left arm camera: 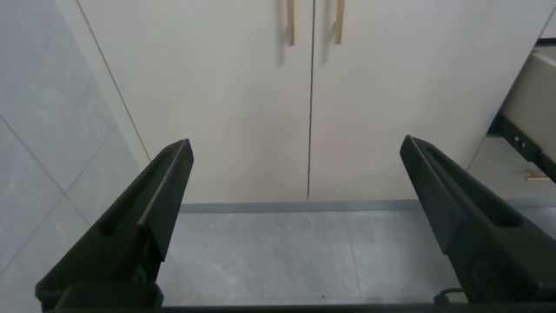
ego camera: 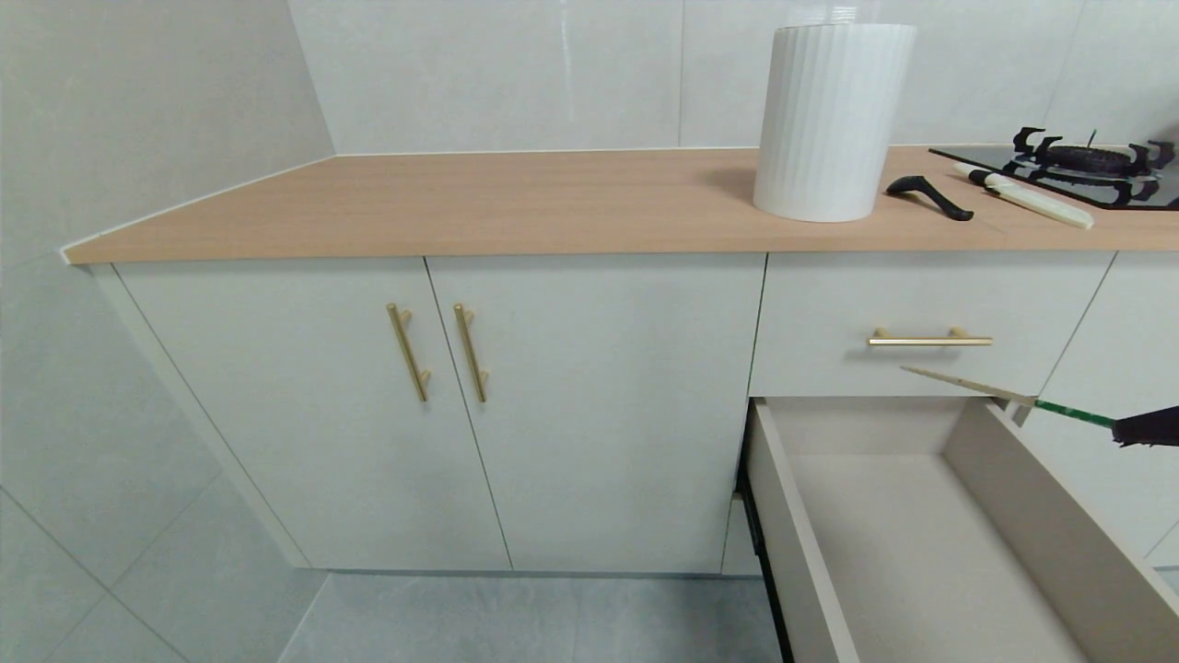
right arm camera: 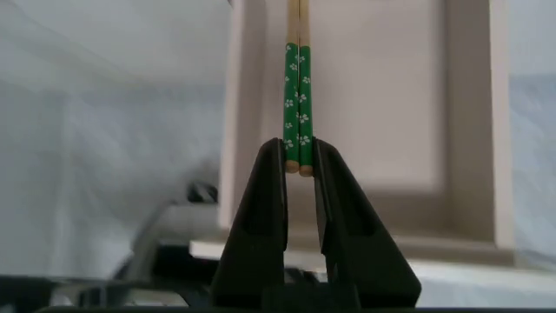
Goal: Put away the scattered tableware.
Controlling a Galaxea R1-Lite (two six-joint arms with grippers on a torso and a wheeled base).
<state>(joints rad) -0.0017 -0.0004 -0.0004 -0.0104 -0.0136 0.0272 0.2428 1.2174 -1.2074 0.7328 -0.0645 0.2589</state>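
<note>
Presently, the work area is a wood-topped table (ego camera: pixel 461 203) set into a corner of white tiled wall (ego camera: pixel 516 74), over a grey tiled floor (ego camera: pixel 516 617).

Below the table top I count two cabinet doors (ego camera: pixel 276 405), each with one upright gold handle (ego camera: pixel 408 352), and three drawers. The top drawer (ego camera: pixel 829 322) carries one level gold handle (ego camera: pixel 930 340). The open drawer (ego camera: pixel 792 534) is pulled out directly beneath it.

Toward the table's right end stand or lie:
- one white ribbed container (ego camera: pixel 829 120), upright
- one black utensil (ego camera: pixel 928 195), just beside the container
- one knife (ego camera: pixel 1022 196) with a pale blade cover, lying across the near corner of the hob
- one hob (ego camera: pixel 1087 166) with one black burner grate, at the right edge

My right tool (ego camera: pixel 1147 428) is clenched on two chopsticks (ego camera: pixel 976 387), gripping their green flower-patterned ends. The pair lies side by side, touching, with the bare tips slanting up across the top drawer's front. The shafts pass over the open drawer's rear right corner.

My left tool (left arm camera: pixel 295 148) is released, jaws spread wide and holding nothing. It sits low before the two cabinet doors.
</note>
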